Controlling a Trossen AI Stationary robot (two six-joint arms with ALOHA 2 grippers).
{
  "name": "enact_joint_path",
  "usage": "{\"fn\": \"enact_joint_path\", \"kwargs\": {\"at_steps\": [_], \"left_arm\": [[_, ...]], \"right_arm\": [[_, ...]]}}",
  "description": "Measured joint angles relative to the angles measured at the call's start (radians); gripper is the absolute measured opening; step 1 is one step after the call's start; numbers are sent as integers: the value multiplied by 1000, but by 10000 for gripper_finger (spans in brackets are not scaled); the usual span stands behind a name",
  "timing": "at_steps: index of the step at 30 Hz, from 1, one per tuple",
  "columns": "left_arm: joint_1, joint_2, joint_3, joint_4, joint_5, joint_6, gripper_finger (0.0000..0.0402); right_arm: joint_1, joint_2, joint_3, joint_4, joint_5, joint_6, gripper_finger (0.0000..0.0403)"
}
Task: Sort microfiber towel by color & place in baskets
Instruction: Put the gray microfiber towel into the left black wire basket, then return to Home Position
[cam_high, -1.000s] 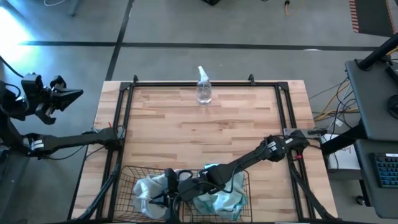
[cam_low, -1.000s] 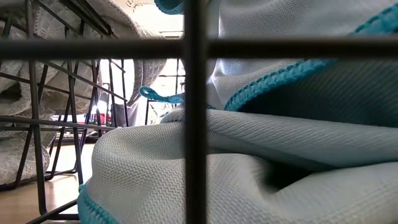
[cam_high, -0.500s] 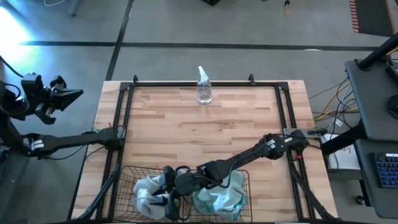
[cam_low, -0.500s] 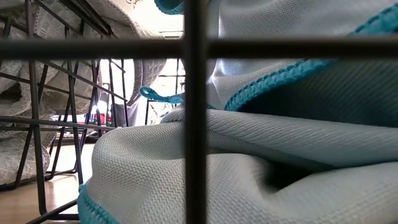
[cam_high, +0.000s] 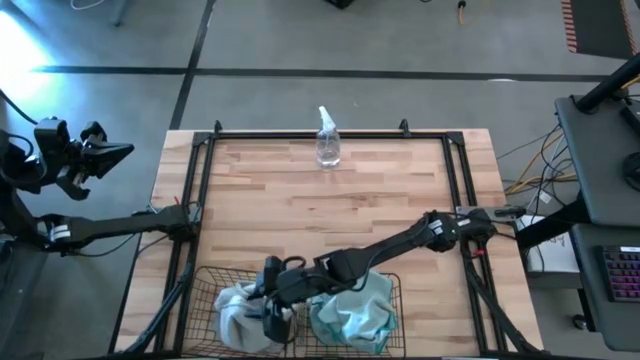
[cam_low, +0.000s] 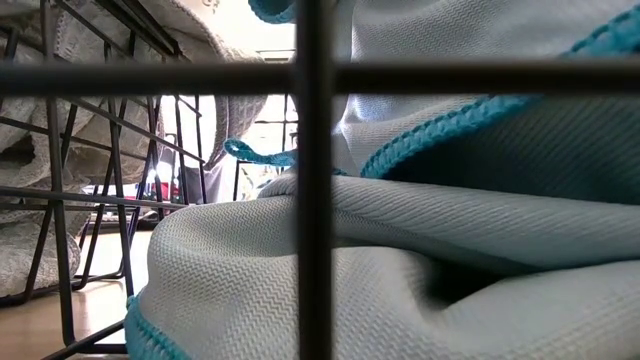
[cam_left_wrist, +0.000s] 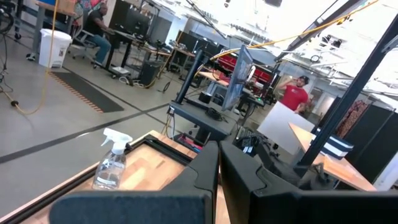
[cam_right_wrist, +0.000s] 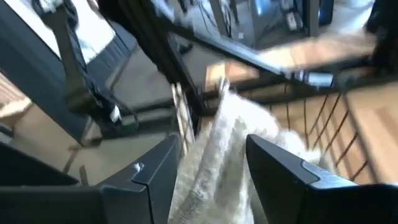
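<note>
Two black wire baskets stand side by side at the table's near edge. The left basket (cam_high: 203, 292) holds a grey-white microfiber towel (cam_high: 234, 312). In the right basket (cam_high: 399, 298) lies a light blue towel (cam_high: 352, 315), which fills the low view (cam_low: 450, 210) behind the wire. My right gripper (cam_high: 275, 322) reaches from the right over the left basket and is open (cam_right_wrist: 208, 168), with the grey-white towel (cam_right_wrist: 217, 143) rising between its fingers. My left gripper (cam_high: 100, 152) is shut and parked off the table's left edge. My right gripper stands open around a raised fold of the grey-white towel (cam_right_wrist: 219, 118), slanting down from the table's right. The rest of the towel lies in the left basket. I cannot tell whether either finger touches the cloth.
A clear spray bottle (cam_high: 328, 140) stands at the middle of the table's far edge. A black metal frame (cam_high: 200, 190) runs round the tabletop. Bare wood lies between the bottle and the baskets. People show in the room beyond the table.
My right gripper has moved slightly toward the table's far edge, still over the left basket. The grey-white towel still lies in that basket. The blue towel lies as before.
</note>
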Motion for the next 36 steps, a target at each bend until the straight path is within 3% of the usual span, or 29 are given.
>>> {"fn": "enact_joint_path", "kwargs": {"at_steps": [23,36], "left_arm": [[0,0,0,-1,2,9,0],[0,0,0,-1,3,80,0]], "right_arm": [[-6,-202,2,-249,-1,-51,183],[-6,-365,2,-537,0,-62,183]]}}
